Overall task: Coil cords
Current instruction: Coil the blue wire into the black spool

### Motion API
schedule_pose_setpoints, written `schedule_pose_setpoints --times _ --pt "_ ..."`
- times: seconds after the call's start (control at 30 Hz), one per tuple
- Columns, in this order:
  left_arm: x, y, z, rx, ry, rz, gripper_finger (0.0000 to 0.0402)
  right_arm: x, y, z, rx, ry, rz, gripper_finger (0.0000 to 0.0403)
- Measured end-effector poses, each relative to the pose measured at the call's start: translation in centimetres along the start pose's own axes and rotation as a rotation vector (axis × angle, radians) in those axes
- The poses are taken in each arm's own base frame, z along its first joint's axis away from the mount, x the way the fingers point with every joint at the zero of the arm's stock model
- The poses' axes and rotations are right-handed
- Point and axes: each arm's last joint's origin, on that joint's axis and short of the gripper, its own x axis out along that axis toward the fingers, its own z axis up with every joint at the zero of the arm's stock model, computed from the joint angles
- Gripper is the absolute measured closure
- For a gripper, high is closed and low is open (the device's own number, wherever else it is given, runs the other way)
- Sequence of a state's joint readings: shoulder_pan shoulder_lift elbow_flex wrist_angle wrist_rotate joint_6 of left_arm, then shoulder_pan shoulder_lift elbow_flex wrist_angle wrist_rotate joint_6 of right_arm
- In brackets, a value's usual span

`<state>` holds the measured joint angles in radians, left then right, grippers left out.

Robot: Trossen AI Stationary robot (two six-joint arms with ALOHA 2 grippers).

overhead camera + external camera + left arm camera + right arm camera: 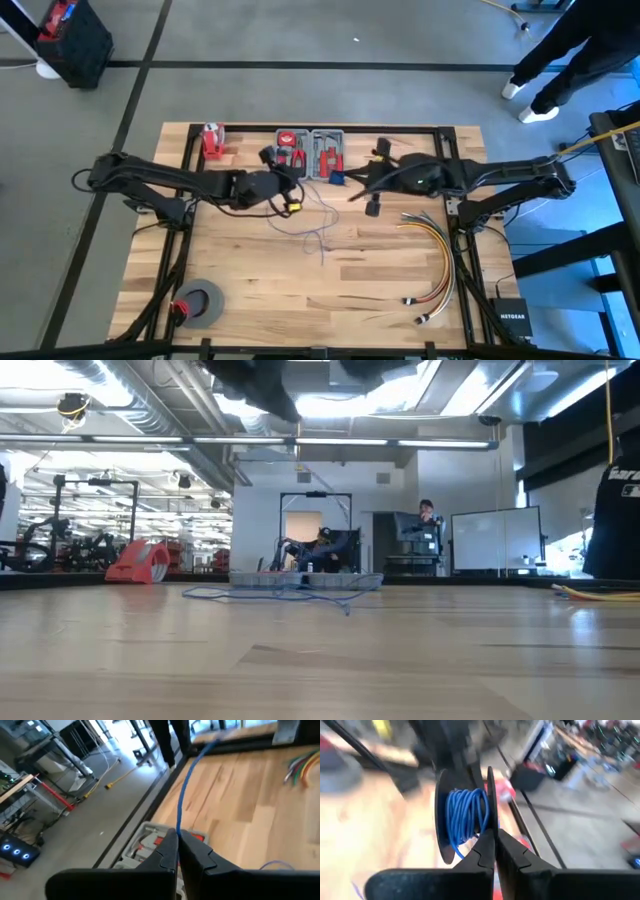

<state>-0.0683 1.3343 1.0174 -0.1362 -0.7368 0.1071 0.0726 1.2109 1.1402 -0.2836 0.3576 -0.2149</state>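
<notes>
- Left tool: fingers pressed together, pinching the blue cord, raised above the table near the tool tray.
- Right tool: pinched shut at a black spool wound with cord.
- Loose cord lies mid-table.

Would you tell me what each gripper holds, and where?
Left gripper: shut on the thin blue cord mid-length. Right gripper: shut beside coiled cord; hold unclear.
</notes>
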Motion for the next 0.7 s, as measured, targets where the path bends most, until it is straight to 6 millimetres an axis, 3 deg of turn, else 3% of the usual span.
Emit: schedule_pose_setpoints --times 0.3,0.57,0.7 --pt "-2.5 1.9 1.3 -0.113 -0.092 -0.133 0.04 4.3 1.1 -2.6 -0.128 0.22 -0.169 0.0397" --pt "-1.6 0.5 1.6 -0.187 -0.125 -0.239 0.04 8.6 0.9 -4.0 -0.099 0.224 -0.255 0.0397" --pt "-0.6 -0.8 1.4 -0.197 -0.123 -0.249 0.04 9.9 1.0 -4.1 -0.072 0.176 -0.276 0.0397"
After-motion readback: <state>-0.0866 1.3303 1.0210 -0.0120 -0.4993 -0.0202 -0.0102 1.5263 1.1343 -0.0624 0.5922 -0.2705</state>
